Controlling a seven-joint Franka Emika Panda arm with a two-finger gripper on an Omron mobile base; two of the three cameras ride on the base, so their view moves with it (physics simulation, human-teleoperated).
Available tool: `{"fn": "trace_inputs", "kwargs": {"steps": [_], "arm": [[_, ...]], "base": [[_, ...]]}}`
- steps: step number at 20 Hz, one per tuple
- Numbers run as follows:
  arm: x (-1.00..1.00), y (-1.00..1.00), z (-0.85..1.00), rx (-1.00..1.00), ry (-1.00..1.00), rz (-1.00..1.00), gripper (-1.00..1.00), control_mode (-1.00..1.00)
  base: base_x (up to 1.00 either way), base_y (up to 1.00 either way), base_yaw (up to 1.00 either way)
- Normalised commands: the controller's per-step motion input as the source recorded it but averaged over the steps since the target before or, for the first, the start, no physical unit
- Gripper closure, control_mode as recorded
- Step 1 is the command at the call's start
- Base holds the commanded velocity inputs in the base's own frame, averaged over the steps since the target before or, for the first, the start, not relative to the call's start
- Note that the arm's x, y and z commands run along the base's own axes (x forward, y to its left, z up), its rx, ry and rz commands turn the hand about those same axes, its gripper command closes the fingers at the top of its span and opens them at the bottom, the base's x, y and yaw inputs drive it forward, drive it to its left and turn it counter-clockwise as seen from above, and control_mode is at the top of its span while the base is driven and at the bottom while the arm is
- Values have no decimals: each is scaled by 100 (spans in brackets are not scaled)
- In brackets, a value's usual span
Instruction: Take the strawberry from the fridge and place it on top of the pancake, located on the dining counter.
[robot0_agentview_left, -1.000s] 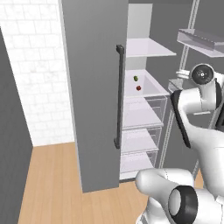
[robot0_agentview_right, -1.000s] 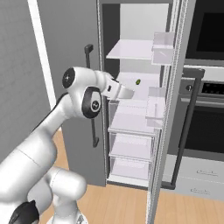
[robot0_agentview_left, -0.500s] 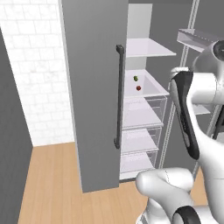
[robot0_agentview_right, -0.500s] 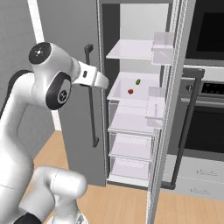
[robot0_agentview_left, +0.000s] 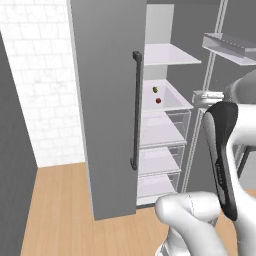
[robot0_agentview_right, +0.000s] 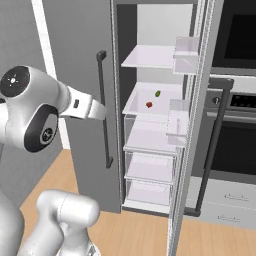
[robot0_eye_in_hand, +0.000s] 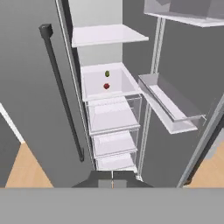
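The fridge (robot0_agentview_left: 105, 100) (robot0_agentview_right: 75, 50) (robot0_eye_in_hand: 26, 65) stands with its left door closed and its right door swung open. On a white shelf inside lies the small red strawberry (robot0_agentview_left: 158, 100) (robot0_agentview_right: 149, 104) (robot0_eye_in_hand: 106, 86), with a small green fruit (robot0_agentview_left: 155, 89) (robot0_agentview_right: 158, 93) (robot0_eye_in_hand: 107, 73) just behind it. My gripper (robot0_eye_in_hand: 112, 178) hangs well back from the shelves, in front of the opening, its fingertips shut with nothing between them. The pancake and the dining counter are out of view.
The open door's clear bins (robot0_agentview_left: 230, 45) (robot0_agentview_right: 182, 55) (robot0_eye_in_hand: 170, 105) jut out right of the shelves. A long dark bar handle (robot0_agentview_left: 136, 110) (robot0_eye_in_hand: 61, 92) runs down the closed door. A black wall oven (robot0_agentview_right: 235, 100) stands to the right, a white brick wall (robot0_agentview_left: 35, 75) to the left.
My arm has drawn back from the fridge shelves, and the hand has moved left and away from the opening. The strawberry and the green fruit have stayed in place.
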Motion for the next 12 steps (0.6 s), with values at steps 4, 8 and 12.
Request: {"fn": "trace_inputs", "kwargs": {"steps": [4,8,12], "arm": [[-11,80,-16,0,-1,2,-100,-100],[-46,23,0,0,0,6,-100,-100],[-51,0,2,0,-1,13,-100,-100]], "base": [[0,0,0],[0,0,0],[0,0,0]]}}
